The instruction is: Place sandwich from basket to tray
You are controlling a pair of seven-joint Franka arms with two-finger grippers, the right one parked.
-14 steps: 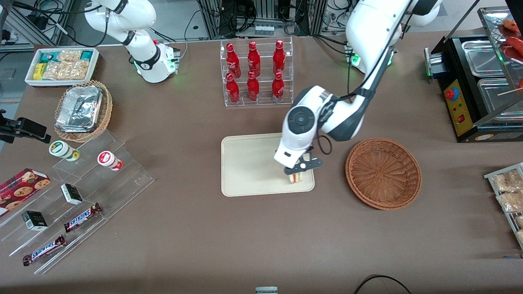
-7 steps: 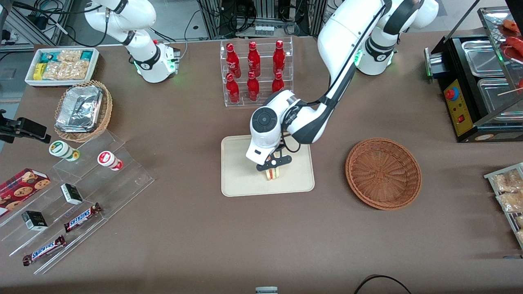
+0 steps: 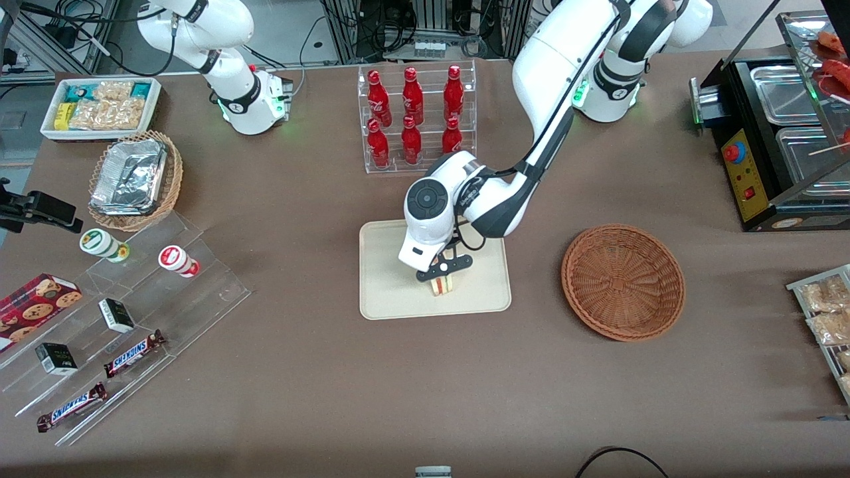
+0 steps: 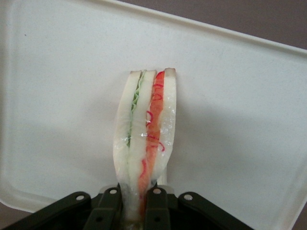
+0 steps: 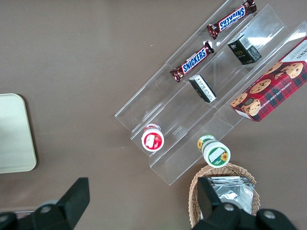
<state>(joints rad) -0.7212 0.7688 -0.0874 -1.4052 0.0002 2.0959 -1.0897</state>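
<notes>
From the front you see the tool (image 3: 443, 271) low over the tray (image 3: 385, 292), fingers clamped on the sandwich (image 3: 443, 285), which stands on edge near the tray's middle. The basket (image 3: 623, 281) sits on the bench at about 3 o'clock from the tray, well apart. Through the left wrist camera you find the sandwich (image 4: 145, 139) pinched at one end between the fingers (image 4: 109, 207), its layers pointing out over the tray (image 4: 249, 120)

I see the sandwich (image 4: 146, 139) as pale white bread striped with green, red and orange, pinched in my black gripper (image 4: 133, 203) over the cream tray (image 3: 392, 292). At 3 o'clock from it, the basket (image 3: 623, 281) shows reddish-brown weave.
</notes>
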